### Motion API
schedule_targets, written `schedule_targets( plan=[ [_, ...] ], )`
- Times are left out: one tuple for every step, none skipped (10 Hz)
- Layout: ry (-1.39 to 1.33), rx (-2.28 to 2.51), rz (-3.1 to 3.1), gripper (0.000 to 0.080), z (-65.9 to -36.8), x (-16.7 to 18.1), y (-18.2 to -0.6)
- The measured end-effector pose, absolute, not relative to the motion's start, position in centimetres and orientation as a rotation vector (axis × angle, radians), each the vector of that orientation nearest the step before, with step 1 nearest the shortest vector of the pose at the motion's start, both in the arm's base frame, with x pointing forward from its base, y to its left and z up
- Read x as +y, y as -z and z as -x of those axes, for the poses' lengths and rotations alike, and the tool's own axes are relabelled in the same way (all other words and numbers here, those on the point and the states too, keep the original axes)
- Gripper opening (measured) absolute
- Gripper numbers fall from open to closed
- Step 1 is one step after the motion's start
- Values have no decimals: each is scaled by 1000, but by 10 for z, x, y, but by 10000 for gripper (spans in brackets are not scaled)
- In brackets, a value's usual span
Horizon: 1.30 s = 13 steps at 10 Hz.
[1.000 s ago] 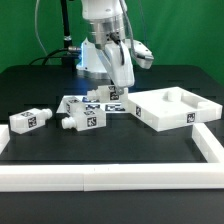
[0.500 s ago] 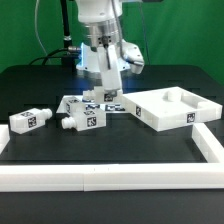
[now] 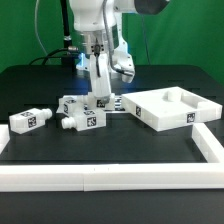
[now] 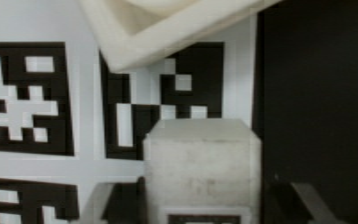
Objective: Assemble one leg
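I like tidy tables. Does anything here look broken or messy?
Nothing looks broken or spilled. The loose legs just lie on their sides instead of standing: one leg alone at the exterior view's left, the other legs huddled by the claw.

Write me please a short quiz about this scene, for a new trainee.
1. True or false: the square panel lies to the exterior view's right of the gripper.
2. The leftmost leg in the exterior view is: A) lying alone on the table; B) inside the panel; C) held up in the air.
3. What colour is the table?
Key: 1 true; 2 A; 3 black.
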<state>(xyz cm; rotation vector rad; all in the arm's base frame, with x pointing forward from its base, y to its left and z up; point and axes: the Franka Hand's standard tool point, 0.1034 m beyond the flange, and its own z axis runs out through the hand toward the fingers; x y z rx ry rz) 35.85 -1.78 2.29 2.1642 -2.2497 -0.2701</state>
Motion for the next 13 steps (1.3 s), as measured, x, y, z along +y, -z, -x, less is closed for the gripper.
schedule_targets(
  plan=[
    [271,-2249,-2165,292,-358,-18,-23],
    [271,-2248,-2164,292,-358,-18,-22],
    [272,-2248,-2164,463,-358,-18,-22],
    [279,-2248,-2164,463,-358,-15,-23],
    [344,-2214,-2200,611,-360,-5,-32],
    [392,-2187,-2246,639,-371,0,-48],
    [412,-2158,-2292,639,-379,5,-61],
    [426,-2063,-2384,648,-386,13,-73],
    [404,-1952,-2478,648,-393,20,-77],
    [414,-1946,-2474,649,-390,23,-73],
    [414,-1900,-2515,649,-390,22,-73],
    [413,-1818,-2586,649,-390,22,-73],
    [411,-1697,-2681,649,-390,23,-72]
  ],
)
